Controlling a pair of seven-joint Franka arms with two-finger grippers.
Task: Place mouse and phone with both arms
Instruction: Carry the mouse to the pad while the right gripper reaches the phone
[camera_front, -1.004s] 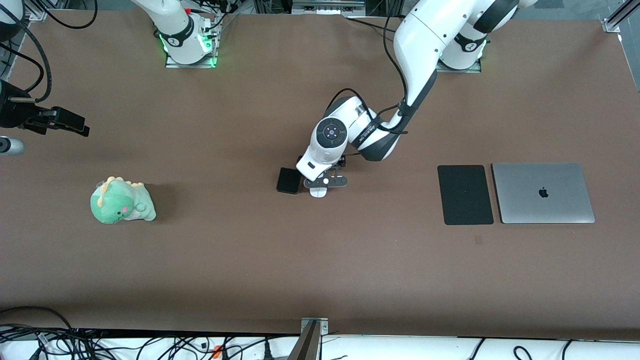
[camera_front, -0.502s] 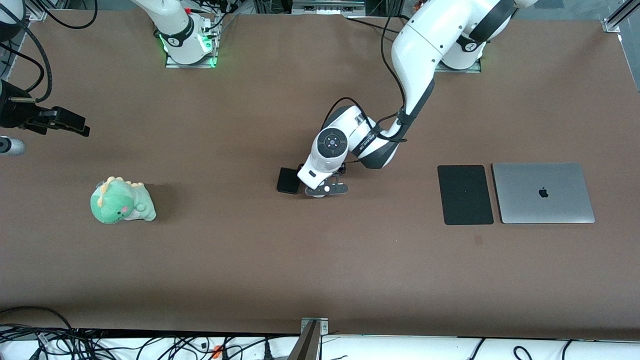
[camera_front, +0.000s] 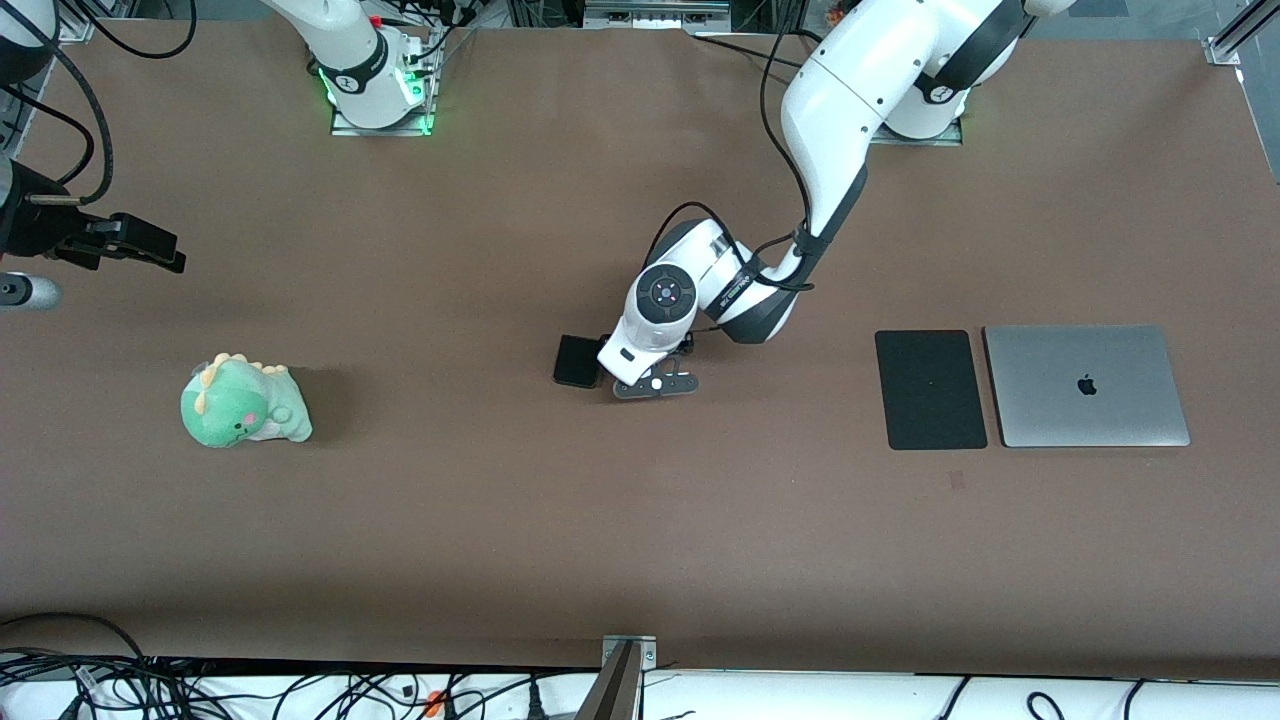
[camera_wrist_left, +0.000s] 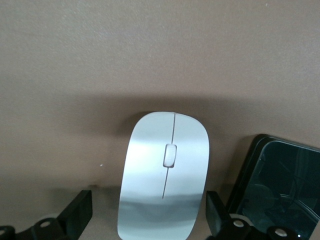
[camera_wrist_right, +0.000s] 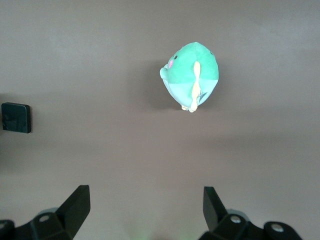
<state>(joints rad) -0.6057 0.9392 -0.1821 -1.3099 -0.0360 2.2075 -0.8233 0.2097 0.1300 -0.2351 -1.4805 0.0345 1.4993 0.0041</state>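
The left gripper (camera_front: 655, 386) is right down at the table (camera_front: 500, 520) near its middle, and the left wrist view shows the mouse (camera_wrist_left: 164, 175) lying flat between its two black fingers (camera_wrist_left: 77, 214), which stand spread wide with a gap on each side of the white shell, touching nothing. In the front view the mouse itself is hidden under the gripper. Just beside it, toward the right arm's end of the table, lies the phone (camera_front: 577, 360), flat and glossy side up (its dark corner shows in the left wrist view (camera_wrist_left: 280, 190), close against one finger, and whether the two touch I cannot tell). That is the tight side; on the mouse's other side there is plain brown tabletop.

Toward the left arm's end, well apart from the gripper, the black mouse pad (camera_front: 930, 389) lies flat with the closed silver laptop (camera_front: 1086, 385) just beside it, edges parallel, a thin strip of table between them. Bare table runs from the mouse to the pad.

The right gripper (camera_front: 140, 245) waits in the air over the right arm's end of the table, its fingers (camera_wrist_right: 75, 207) spread wide and holding nothing. The green dinosaur plush (camera_front: 243, 402) sits on the table at that end, nearer to the front camera than the right arm's base, and well apart from the phone.
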